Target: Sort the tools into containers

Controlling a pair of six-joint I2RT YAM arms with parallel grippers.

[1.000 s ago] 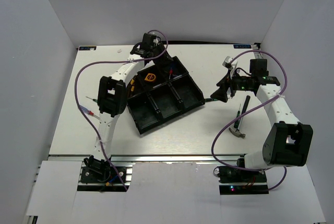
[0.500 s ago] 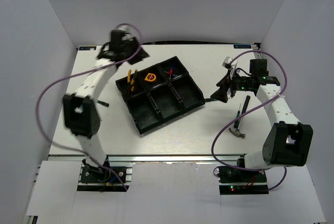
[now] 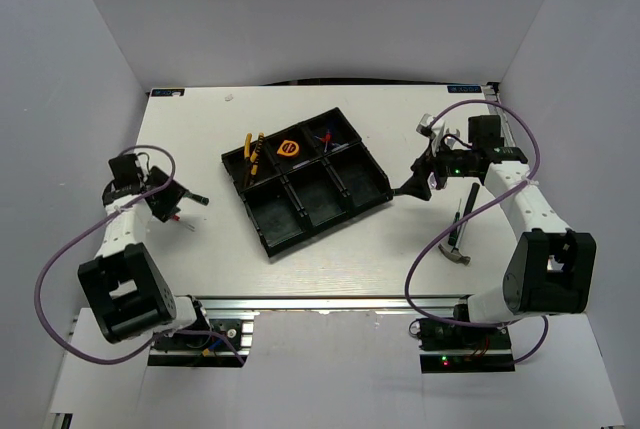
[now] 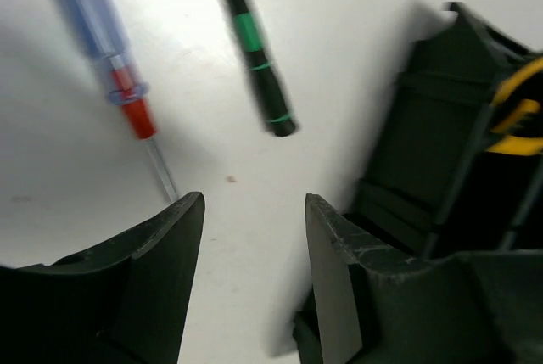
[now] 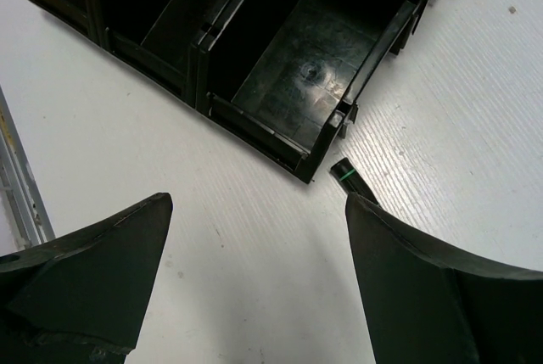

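Top: black tray sits mid-table, with yellow pliers and tape measure in its far compartments. Hammer lies beside the right arm.

Left wrist: left gripper fingers spread, empty. Red-blue screwdriver and green-black tool lie on the table ahead.

Right wrist: right gripper fingers spread, empty, near the tray corner.

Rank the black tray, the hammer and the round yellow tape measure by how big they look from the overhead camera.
1. tray: by far the largest.
2. hammer: long but thin.
3. tape measure: the smallest, a compact disc inside the tray.
All sit near table height, so nearness to the camera hardly skews this.
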